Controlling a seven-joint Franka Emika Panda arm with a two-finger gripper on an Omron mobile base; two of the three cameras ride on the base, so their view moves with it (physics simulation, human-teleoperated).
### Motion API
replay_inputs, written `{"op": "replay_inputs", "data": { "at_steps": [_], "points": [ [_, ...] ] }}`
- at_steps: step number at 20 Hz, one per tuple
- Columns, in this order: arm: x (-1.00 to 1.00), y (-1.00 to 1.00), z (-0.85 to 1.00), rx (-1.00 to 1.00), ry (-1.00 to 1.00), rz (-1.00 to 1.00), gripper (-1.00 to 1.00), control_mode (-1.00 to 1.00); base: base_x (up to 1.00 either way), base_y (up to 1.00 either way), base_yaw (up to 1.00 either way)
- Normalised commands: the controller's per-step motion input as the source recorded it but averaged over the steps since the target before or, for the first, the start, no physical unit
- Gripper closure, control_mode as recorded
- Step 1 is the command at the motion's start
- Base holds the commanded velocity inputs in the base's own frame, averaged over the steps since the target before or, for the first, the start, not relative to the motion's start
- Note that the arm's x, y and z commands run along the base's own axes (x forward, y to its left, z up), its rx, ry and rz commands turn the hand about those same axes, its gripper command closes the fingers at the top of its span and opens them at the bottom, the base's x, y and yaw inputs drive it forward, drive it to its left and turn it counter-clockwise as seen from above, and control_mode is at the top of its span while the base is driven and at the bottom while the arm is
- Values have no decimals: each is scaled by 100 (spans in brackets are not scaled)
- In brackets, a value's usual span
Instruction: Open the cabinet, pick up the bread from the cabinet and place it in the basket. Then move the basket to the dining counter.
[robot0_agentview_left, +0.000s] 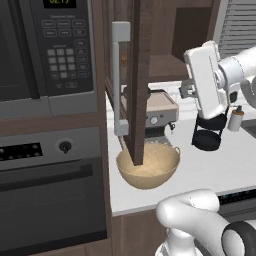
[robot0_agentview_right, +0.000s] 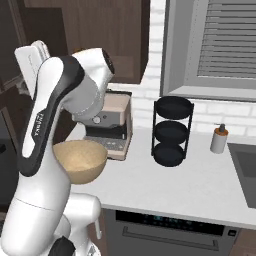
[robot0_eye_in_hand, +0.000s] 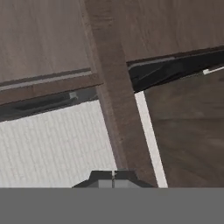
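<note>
The dark brown cabinet (robot0_agentview_left: 165, 47) stands open. Its door (robot0_agentview_left: 138, 80) swings out edge-on toward me, with the grey bar handle (robot0_agentview_left: 120, 75) on its left face. A small orange-brown patch (robot0_agentview_left: 124, 58) beside the handle may be the bread; I cannot tell for sure. Below the door, the tan woven basket (robot0_agentview_left: 148, 169) (robot0_agentview_right: 80, 160) sits empty on the white counter (robot0_agentview_left: 220, 165). My gripper (robot0_agentview_left: 186, 90) (robot0_eye_in_hand: 113, 180) hovers right of the door at shelf height, shut on nothing. In the hand view it faces the door's dark frame (robot0_eye_in_hand: 116, 109). The dining counter is out of view.
A grey microwave (robot0_agentview_left: 47, 50) and an oven (robot0_agentview_left: 50, 190) fill the wall at left. A coffee machine (robot0_agentview_right: 107, 125) stands behind the basket. A black tiered rack (robot0_agentview_right: 171, 131) and a soap bottle (robot0_agentview_right: 219, 139) stand further right, by the sink's edge (robot0_agentview_right: 245, 165).
</note>
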Motion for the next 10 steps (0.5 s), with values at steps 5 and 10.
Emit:
{"op": "replay_inputs", "data": {
  "at_steps": [5,10],
  "points": [
    [8,-6,3,-31,-37,0,100,-100,0,0,0],
    [19,-19,3,-14,-43,1,100,-100,0,0,0]
  ]
}}
